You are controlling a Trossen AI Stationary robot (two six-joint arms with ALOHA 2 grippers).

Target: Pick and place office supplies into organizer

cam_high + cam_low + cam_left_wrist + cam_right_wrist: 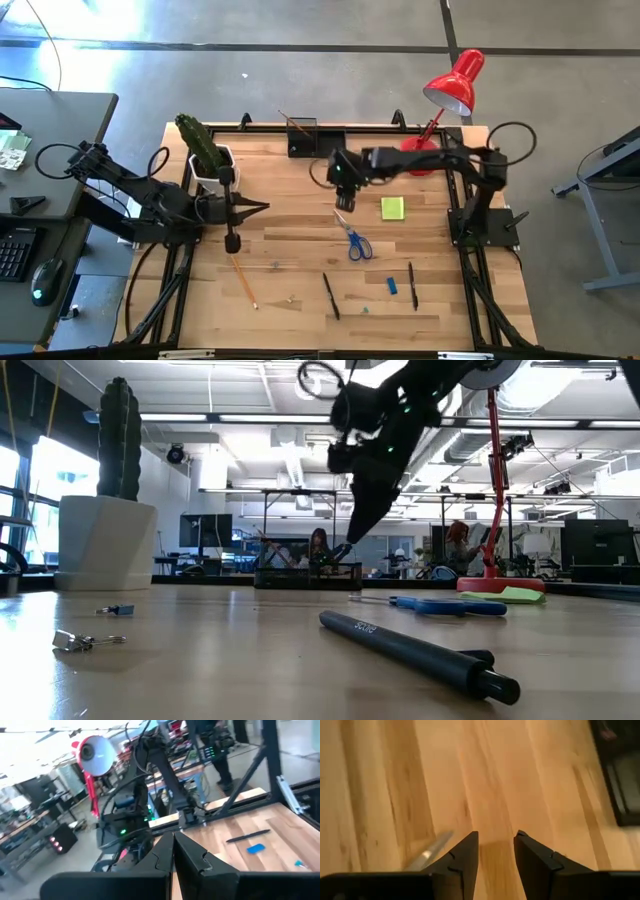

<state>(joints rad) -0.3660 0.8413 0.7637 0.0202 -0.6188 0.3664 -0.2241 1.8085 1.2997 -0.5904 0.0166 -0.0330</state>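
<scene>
I hold my right gripper (343, 207) parted and empty above the blue-handled steel scissors (356, 243) (left gripper (262, 207) clenched, waiting by the cactus pot).

- Bright ceiling strip lights fill the room behind the cactus (119, 438) in the low view.
- Motion blur smears both wrist views.
- Glare whitens the floor (150, 60) left of the table (300, 260).
</scene>
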